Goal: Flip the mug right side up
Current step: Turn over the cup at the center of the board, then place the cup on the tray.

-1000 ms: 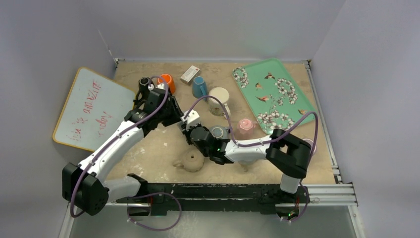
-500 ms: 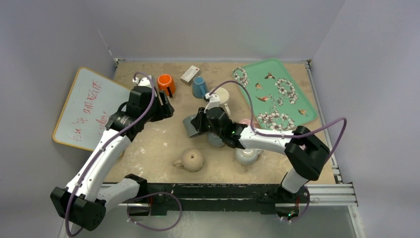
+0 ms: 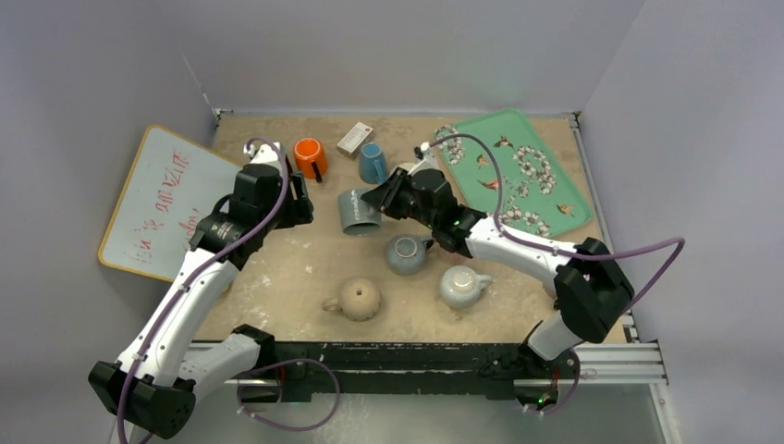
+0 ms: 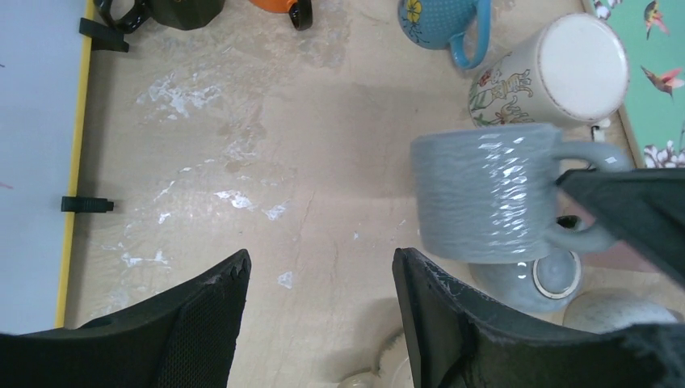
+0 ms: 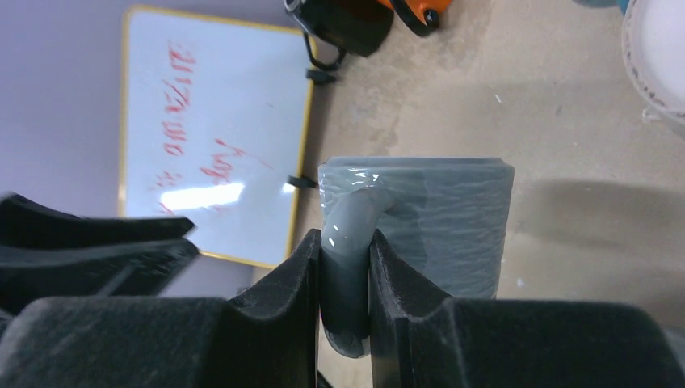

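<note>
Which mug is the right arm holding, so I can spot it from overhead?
Start at the green tray and go left to the right gripper. It pinches the handle of the grey ribbed mug, just nearer the arms than the blue mug. It is not the only grey mug, but the only one gripped.

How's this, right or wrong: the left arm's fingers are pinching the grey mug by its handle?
Wrong arm: the right arm's fingers are pinching the grey mug by its handle, as the right wrist view shows.

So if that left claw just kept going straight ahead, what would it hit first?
Probably just the bare table; the left gripper points past the grey mug, which hangs off to its right. Depth is unclear.
</note>
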Controlling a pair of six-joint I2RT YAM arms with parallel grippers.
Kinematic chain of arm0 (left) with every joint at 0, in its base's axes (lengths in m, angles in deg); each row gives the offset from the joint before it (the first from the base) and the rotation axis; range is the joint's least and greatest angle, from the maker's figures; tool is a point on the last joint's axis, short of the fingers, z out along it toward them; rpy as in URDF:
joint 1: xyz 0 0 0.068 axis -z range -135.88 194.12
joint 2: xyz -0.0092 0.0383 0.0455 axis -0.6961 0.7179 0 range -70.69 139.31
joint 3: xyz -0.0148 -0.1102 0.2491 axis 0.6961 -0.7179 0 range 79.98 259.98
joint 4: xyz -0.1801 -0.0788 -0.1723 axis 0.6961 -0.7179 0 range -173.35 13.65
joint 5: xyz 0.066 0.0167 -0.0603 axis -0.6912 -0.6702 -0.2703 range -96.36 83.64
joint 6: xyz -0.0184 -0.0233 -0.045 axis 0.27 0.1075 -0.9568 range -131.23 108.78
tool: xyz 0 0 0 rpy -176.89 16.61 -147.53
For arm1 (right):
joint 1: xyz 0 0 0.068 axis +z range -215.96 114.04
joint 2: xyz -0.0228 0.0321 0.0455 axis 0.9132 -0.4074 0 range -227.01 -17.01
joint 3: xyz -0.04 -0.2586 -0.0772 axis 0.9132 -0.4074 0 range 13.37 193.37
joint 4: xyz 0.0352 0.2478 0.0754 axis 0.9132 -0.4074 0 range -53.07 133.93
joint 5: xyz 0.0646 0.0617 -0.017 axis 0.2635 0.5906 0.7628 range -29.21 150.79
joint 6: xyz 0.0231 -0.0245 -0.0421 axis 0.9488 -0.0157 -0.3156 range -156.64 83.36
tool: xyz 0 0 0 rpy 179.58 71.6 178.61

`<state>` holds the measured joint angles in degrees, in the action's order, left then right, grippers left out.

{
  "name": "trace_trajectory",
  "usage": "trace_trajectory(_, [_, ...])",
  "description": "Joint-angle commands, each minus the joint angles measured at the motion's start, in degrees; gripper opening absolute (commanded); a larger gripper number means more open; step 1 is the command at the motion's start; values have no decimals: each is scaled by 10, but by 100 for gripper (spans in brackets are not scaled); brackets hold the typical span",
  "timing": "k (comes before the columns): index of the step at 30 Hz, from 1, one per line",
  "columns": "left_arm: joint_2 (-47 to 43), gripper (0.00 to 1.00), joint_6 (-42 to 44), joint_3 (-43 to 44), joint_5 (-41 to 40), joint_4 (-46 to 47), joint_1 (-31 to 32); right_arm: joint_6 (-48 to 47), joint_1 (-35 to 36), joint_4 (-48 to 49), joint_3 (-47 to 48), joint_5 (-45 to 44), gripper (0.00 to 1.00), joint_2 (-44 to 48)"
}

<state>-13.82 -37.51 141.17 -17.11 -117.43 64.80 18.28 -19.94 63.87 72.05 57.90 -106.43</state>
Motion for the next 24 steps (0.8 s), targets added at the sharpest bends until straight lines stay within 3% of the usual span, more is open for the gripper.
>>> trace_trajectory(1, [-10,64,24,3,-27,-3,-2,112,-28,48,54,3,0,59])
trace_trajectory(8, [-11,64,23,1,-35,-4,-2,208,-90,-36,81,-51,0,111])
trace_trajectory(12, [-15,64,32,-1,-24,0,-2,242,-127,-88,119,-26,0,112])
trace_trajectory(15, [-26,63,35,-8,19,25,-2,281,-145,-84,110,4,0,114])
trace_trajectory(19, [-52,62,41,-42,145,107,-2,299,-146,-101,112,15,0,115])
trace_trajectory(24, [-49,60,20,-48,197,134,-2,335,-146,-81,115,55,0,101])
